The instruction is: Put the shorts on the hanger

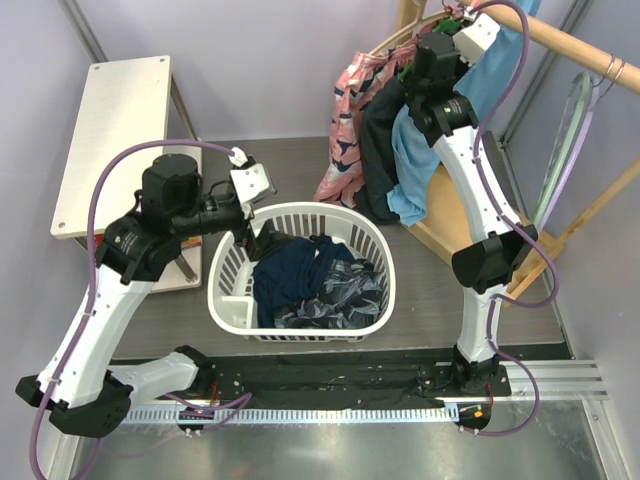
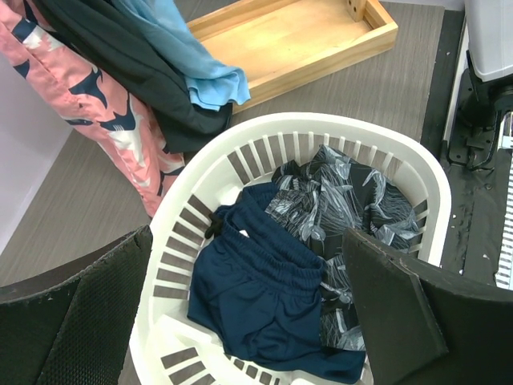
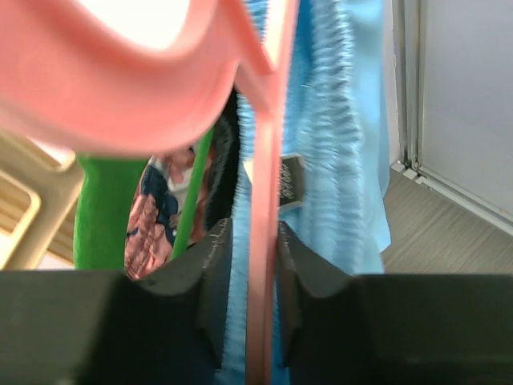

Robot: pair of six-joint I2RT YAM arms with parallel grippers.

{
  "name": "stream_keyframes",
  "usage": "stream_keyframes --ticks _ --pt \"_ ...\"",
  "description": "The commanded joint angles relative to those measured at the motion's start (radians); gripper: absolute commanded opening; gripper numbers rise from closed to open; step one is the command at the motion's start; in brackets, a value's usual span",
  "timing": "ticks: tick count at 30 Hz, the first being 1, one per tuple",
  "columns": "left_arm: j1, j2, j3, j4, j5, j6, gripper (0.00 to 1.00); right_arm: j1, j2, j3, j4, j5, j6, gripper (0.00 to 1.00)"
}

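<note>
A robot lab's mock laundry corner: bare panel walls (image 1: 250, 60), basket (image 1: 300, 208), clothes rail (image 1: 570, 42).

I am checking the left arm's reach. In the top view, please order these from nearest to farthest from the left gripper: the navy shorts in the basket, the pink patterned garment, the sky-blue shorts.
1. Navy shorts, in the basket, right beside the left gripper.
2. Pink patterned garment, hanging behind the basket.
3. Sky-blue shorts, hanging farther right.

My left arm (image 1: 95, 320) and right arm (image 1: 478, 180) wear white shells with black joints, a purple cable (image 1: 94, 235) looping along each. My left pincer (image 2: 244, 309) has black fingers (image 2: 80, 321) (grainy, pale-specked edges).
</note>
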Motion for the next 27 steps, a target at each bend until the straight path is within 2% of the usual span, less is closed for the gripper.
stream_keyframes --ticks 1,2,7,9,10,11,13,14,19,27 --pt "0.005 -0.022 -0.003 0.0 -0.003 0.013 1.0 0.024 -0.035 -0.039 0.016 -0.006 0.041 0.36" --pt "0.004 -0.022 -0.002 0.0 -0.003 0.013 1.0 0.027 -0.057 -0.055 0.016 -0.006 0.044 0.39" --pt "0.005 -0.025 -0.005 0.003 0.003 0.009 1.0 0.058 -0.132 -0.117 0.012 -0.016 0.044 0.43" --pt "0.005 -0.03 -0.005 0.005 0.003 0.002 1.0 0.075 -0.172 -0.147 0.004 -0.024 0.045 0.48" --pt "0.005 -0.034 -0.005 0.006 0.005 0.001 1.0 0.081 -0.19 -0.172 0.002 -0.033 0.044 0.52" --pt "0.005 -0.036 -0.005 0.006 0.006 -0.002 1.0 0.099 -0.207 -0.186 0.002 -0.039 0.042 0.62" --pt "0.005 -0.042 -0.005 0.003 0.006 -0.005 1.0 0.115 -0.259 -0.227 0.004 -0.056 0.041 0.71" --pt "0.005 -0.047 -0.005 0.002 0.005 -0.007 1.0 0.13 -0.276 -0.239 0.01 -0.061 0.038 0.81" --pt "0.004 -0.065 -0.003 0.0 -0.004 -0.022 1.0 0.17 -0.37 -0.269 -0.049 -0.044 0.067 0.97" --pt "0.005 -0.059 0.018 0.021 -0.088 -0.134 1.0 0.213 -0.557 -0.399 -0.045 -0.05 0.031 0.99"
